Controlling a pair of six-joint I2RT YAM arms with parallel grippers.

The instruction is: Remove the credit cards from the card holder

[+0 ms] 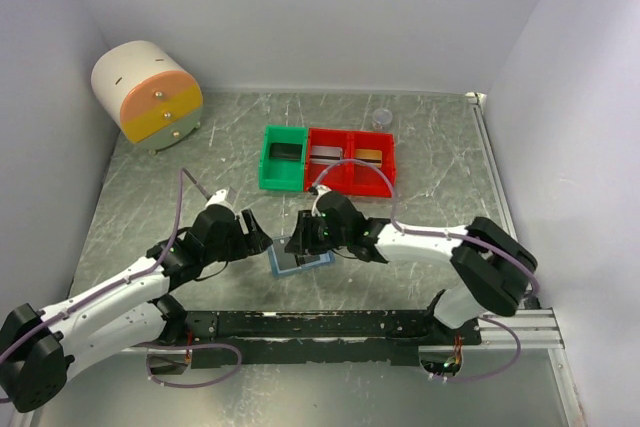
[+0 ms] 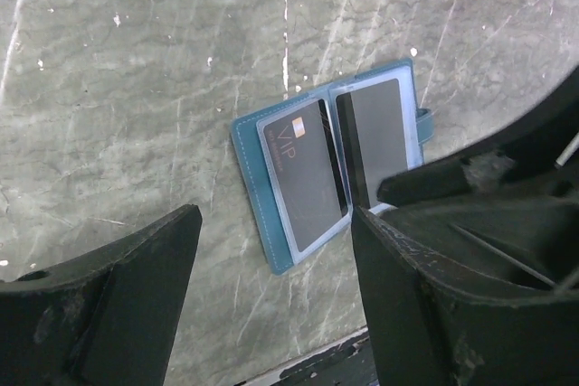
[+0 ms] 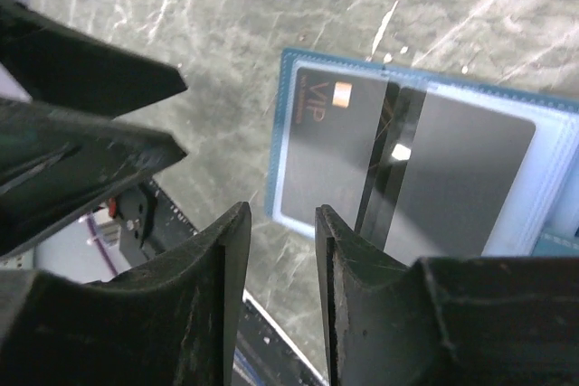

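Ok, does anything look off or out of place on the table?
Nothing spilled or broken. The card holder lies open at a slant to the table. Its two dark cards face opposite ways: VIP card face up, second card stripe side up.

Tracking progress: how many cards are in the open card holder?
2. A dark VIP card in the card holder's panel away from the snap tab; a plain dark card in the panel beside the tab. Others may be hidden behind them.

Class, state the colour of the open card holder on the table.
Blue-teal; the card holder shows best in the left wrist view.
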